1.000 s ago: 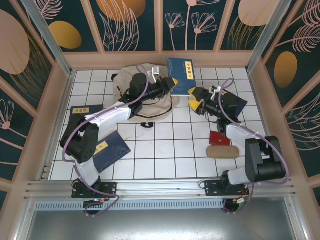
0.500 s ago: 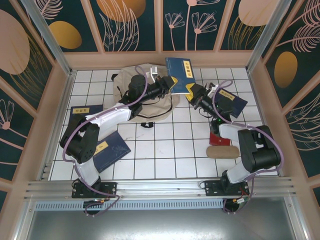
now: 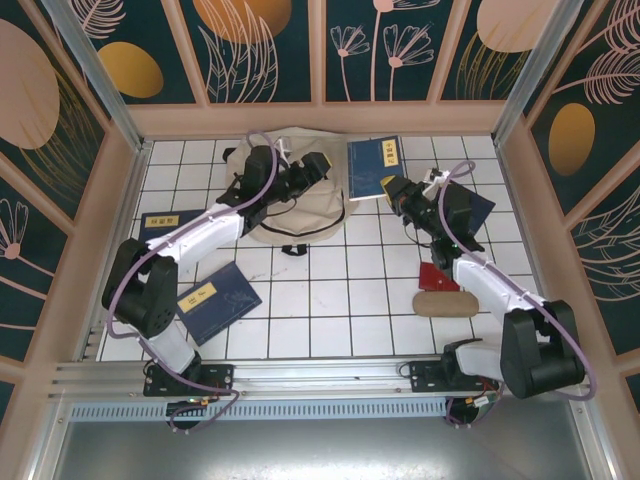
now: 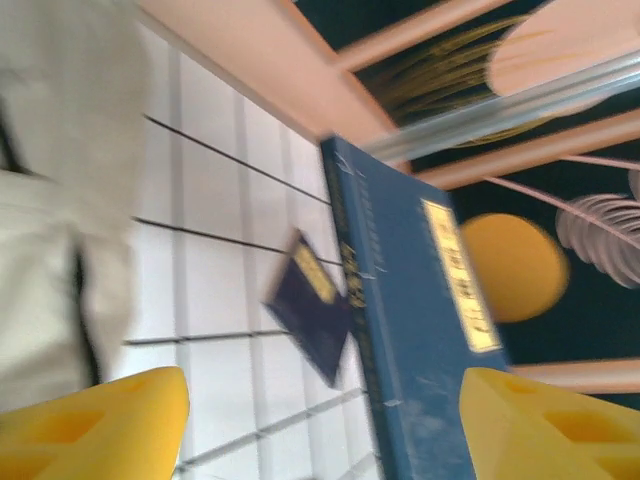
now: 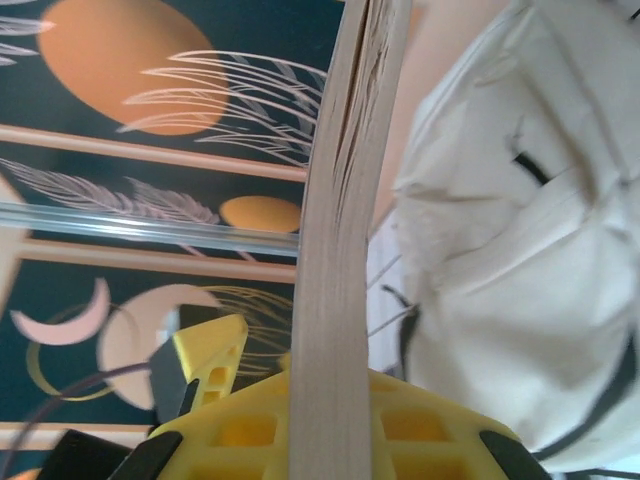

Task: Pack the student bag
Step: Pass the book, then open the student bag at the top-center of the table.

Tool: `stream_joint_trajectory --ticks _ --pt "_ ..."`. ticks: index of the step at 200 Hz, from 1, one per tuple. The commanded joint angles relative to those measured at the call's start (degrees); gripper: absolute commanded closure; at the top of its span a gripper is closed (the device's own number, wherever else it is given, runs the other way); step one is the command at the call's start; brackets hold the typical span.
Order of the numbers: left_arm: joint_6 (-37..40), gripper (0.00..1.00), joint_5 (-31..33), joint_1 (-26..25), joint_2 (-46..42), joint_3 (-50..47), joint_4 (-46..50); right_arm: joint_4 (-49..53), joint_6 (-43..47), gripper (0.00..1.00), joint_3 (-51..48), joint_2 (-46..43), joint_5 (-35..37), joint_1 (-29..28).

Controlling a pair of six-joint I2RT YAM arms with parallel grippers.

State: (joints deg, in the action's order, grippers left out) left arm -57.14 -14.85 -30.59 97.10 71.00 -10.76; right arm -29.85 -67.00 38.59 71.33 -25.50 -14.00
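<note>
One book (image 3: 374, 165) now hangs from the right hand (image 3: 391, 189) alone.

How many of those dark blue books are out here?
4. The held book is in the right hand beside the student bag; the far-right book, far-left book and near-left book lie on the tiles. The bag may hide more.

The left arm reaches far forward with its elbow bent, and the left hand (image 3: 316, 166) lies turned sideways, yellow fingers (image 4: 100, 425) spread wide apart. The right arm stretches forward and inward; the right hand (image 3: 392, 190) is clamped on the edge of a blue book (image 3: 374, 165).
</note>
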Motion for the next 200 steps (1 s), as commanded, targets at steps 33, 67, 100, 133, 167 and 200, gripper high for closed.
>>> stream_joint_trajectory --ticks 33,67,100,133,167,200 --pt "39.14 0.06 8.45 -0.75 0.72 5.72 28.73 21.76 18.94 0.97 3.17 -2.94 -1.81 3.5" --pt "47.51 0.07 13.31 -4.24 4.1 8.84 34.69 25.12 19.34 0.97 2.1 -3.41 -2.05 6.02" --pt "50.23 0.07 13.71 -7.68 9.76 13.95 37.44 25.46 18.83 0.97 0.31 -3.87 -3.13 8.27" --pt "50.99 0.07 16.13 -9.21 17.13 20.6 40.77 26.22 18.68 0.97 -0.33 -4.34 -3.24 9.15" --pt "52.46 0.04 17.85 -9.2 23.61 27.46 48.11 25.94 17.99 0.97 -0.66 -4.66 -3.51 9.51" --pt "51.03 0.05 24.49 -9.16 26.63 30.82 51.55 25.04 17.43 0.97 -0.73 -4.5 -4.11 9.39"
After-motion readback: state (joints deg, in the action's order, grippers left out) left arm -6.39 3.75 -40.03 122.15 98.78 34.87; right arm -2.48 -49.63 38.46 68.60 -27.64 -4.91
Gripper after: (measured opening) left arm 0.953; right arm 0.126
